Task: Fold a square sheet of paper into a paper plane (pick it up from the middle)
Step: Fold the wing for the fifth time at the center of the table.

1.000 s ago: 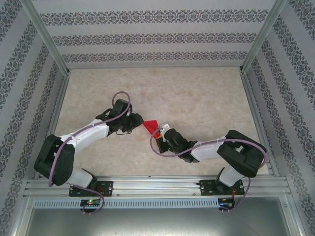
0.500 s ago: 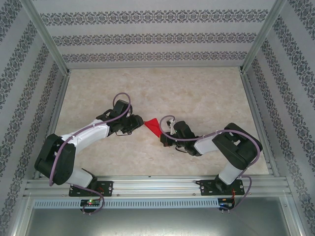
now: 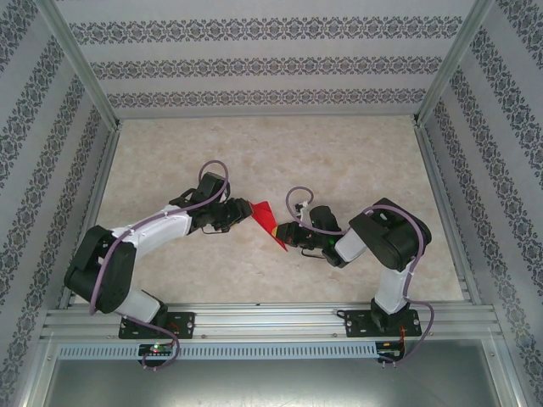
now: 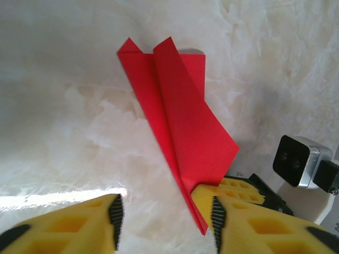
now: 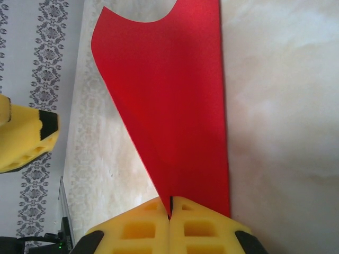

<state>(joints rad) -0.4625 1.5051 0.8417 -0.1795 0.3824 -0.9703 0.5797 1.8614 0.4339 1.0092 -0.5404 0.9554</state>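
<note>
Right wrist view: my right gripper (image 5: 170, 211) is clamped on the narrow tip of the red paper plane (image 5: 175, 106), over the marbled table (image 3: 339, 161) between the two arms. My left gripper (image 4: 164, 212) stands parted, holding nothing, with that tip between its fingers. Recommendation: hold the right pinch steady while the left closes squarely across the layers to sharpen the crease. Flap undersides are hidden; contact with the table cannot be judged.

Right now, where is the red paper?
In the top view the red paper is near the middle of the table, its narrow end pinched in the shut right gripper, with the open left gripper close on its other side.
</note>
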